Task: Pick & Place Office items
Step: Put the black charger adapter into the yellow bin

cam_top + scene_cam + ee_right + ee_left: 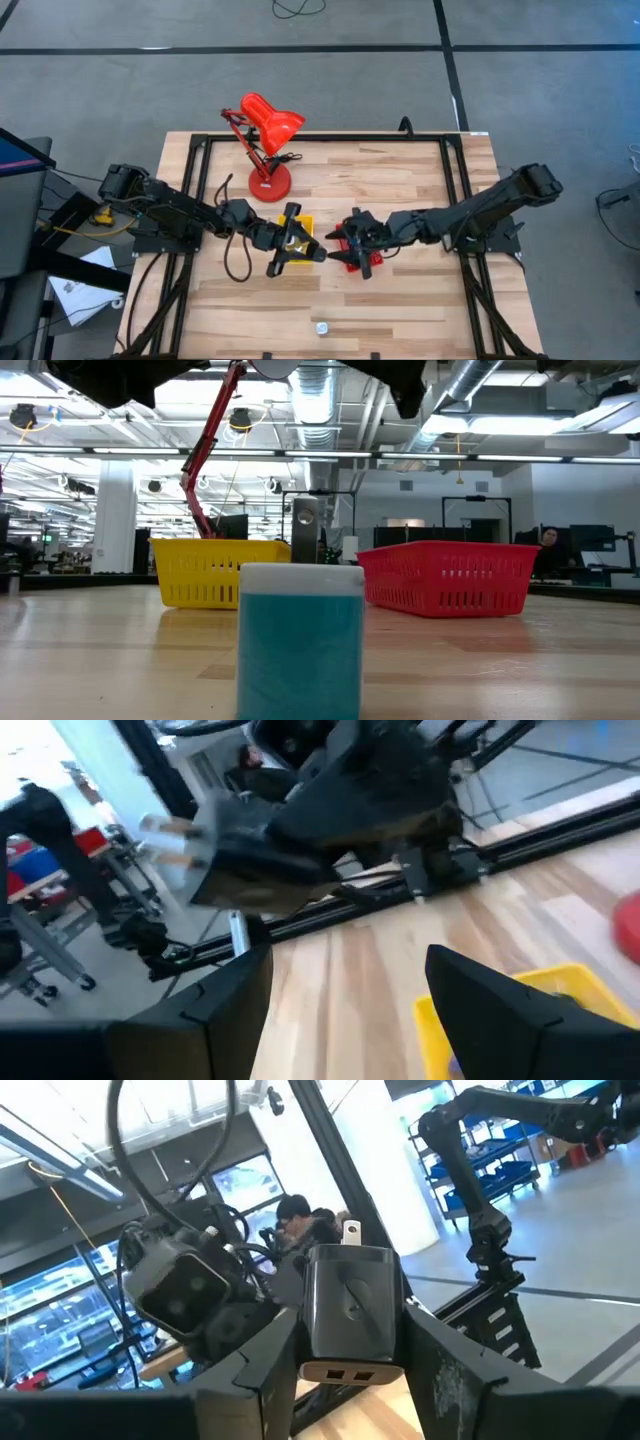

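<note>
- Left gripper (350, 1380) clamped on a dark plug-in charger (350, 1305), lifted over the yellow tray (303, 228) at table centre.
- Right gripper (345, 995) spread wide, nothing between the fingers, over the red tray (345, 240).
- Risk: grip low on the charger body, prongs up; could pivot or slip on release and miss the tray.
- Risk: wrists close together; collision if either swings inward.
- Small white piece (321, 327) at the near edge, easy to knock off.

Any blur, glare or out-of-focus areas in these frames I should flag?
Low view: the teal block up close is soft, while the yellow basket and red basket behind stay sharper. Left wrist view: bright windows wash out the background behind the charger in the left claw. Right wrist view: motion blur smears the left arm's claw and charger. High view: evenly lit, sharp.
</note>
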